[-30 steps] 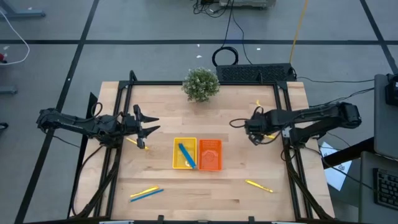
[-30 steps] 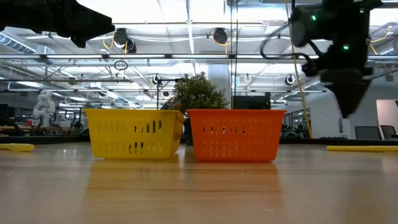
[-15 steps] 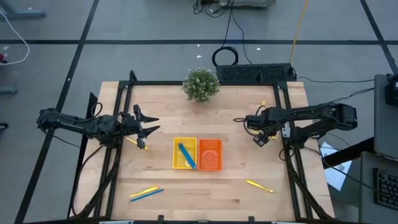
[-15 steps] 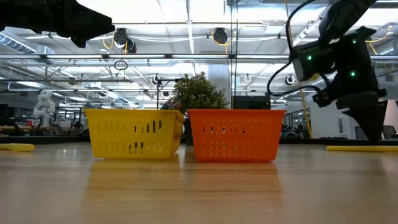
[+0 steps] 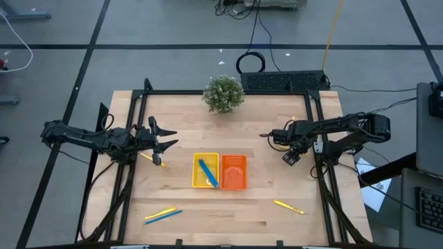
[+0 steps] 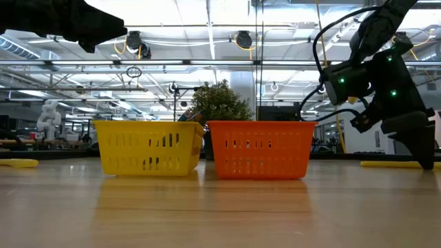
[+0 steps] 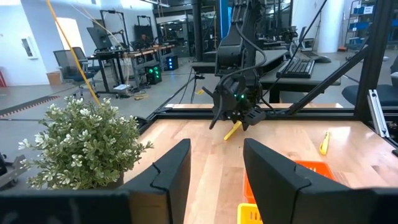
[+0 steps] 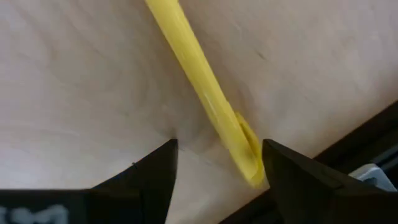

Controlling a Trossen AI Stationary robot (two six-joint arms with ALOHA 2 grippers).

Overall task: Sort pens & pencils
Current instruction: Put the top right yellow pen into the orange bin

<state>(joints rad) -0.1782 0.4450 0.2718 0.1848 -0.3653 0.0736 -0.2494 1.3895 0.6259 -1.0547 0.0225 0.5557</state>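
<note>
My right gripper is open and low over the table's far right corner. Its fingers stand on either side of a yellow pen that lies flat on the wood. The low view shows the gripper slanting down onto that pen. My left gripper is open and empty at the left, above another yellow pen. A blue pen lies in the yellow basket. The orange basket stands beside it. My right gripper's fingers come slanting from above and lie across the yellow pen's clip end. That end lies close by one finger. I cannot tell whether the finger touches it. The pen lies flat on the table.
A yellow and a blue pen lie near the front left. A yellow pen lies near the front right. A potted plant stands at the far edge. The black frame rail runs close beside my right gripper.
My right gripper has gone down to the table beside the yellow pen at the far right. It has tipped from pointing nearly straight down to slanting. My left arm has kept still.
</note>
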